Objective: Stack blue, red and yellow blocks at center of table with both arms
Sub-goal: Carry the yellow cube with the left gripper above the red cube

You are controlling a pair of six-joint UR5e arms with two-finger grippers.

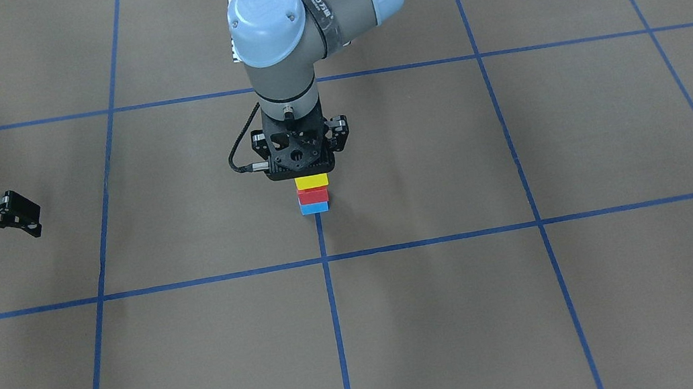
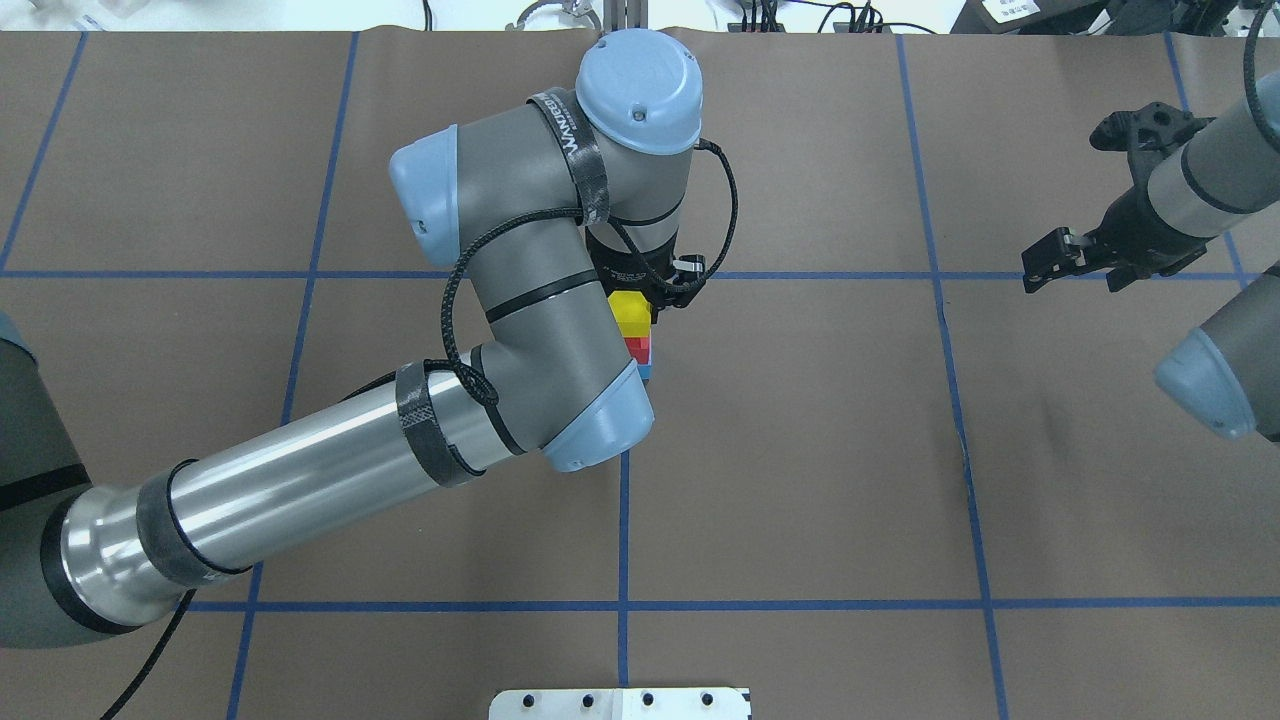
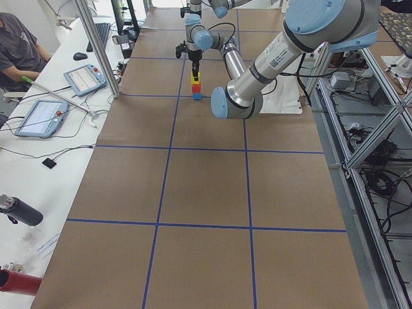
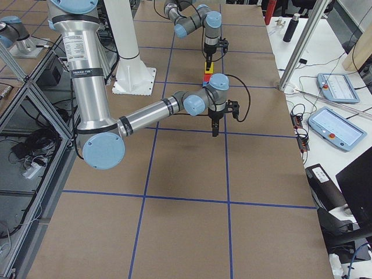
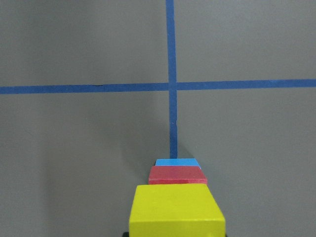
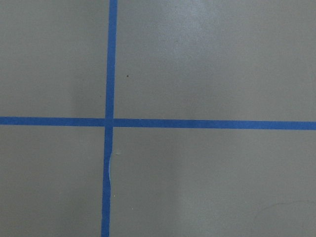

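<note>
The blue block (image 1: 314, 208) lies on the table's centre line with the red block (image 1: 313, 195) on it and the yellow block (image 1: 311, 181) held just above it. My left gripper (image 1: 303, 161) points straight down over the stack and is shut on the yellow block; its fingertips are hidden under its body. The left wrist view shows the yellow block (image 5: 176, 210) close up, with the red block (image 5: 177, 175) and the blue block (image 5: 177, 162) beyond it. My right gripper (image 1: 24, 216) is open and empty, far off at the table's side; it also shows in the overhead view (image 2: 1048, 262).
The brown table (image 1: 538, 303) is marked with a grid of blue tape lines (image 1: 336, 331). My left arm's elbow and forearm (image 2: 520, 340) reach away from the stack to the side. Tablets and cables lie on side benches (image 3: 45, 116).
</note>
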